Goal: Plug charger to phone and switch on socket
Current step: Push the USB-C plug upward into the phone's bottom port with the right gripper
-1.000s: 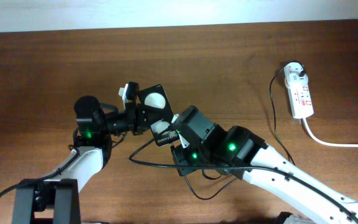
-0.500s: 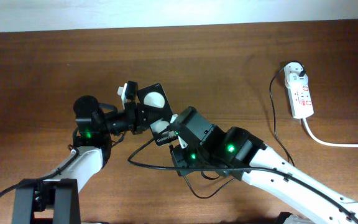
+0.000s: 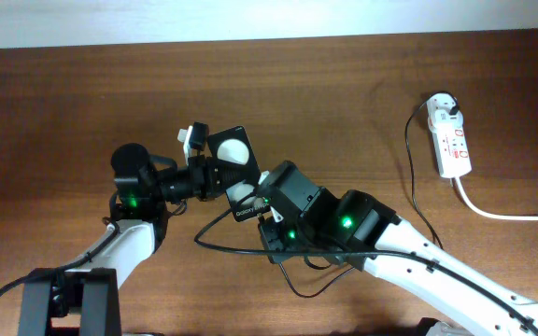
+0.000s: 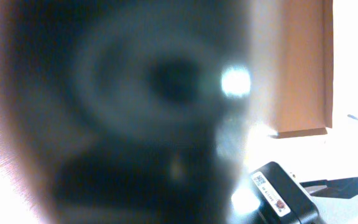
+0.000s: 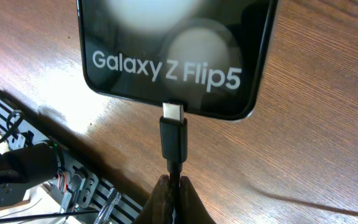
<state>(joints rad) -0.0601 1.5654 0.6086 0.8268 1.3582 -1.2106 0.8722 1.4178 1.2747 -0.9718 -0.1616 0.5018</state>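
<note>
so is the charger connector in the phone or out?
Not fully in. Right wrist view: the charger connector meets the phone at its bottom edge, but bare metal tip shows; partly seated or just touching, cannot tell.

The left arm (image 3: 131,241) is stretched rightward above the table, and the left gripper (image 3: 218,168) is kept closed. The right arm (image 3: 437,271) is reached in from the lower right, and the right gripper (image 5: 174,199) is pinched tight.
</note>
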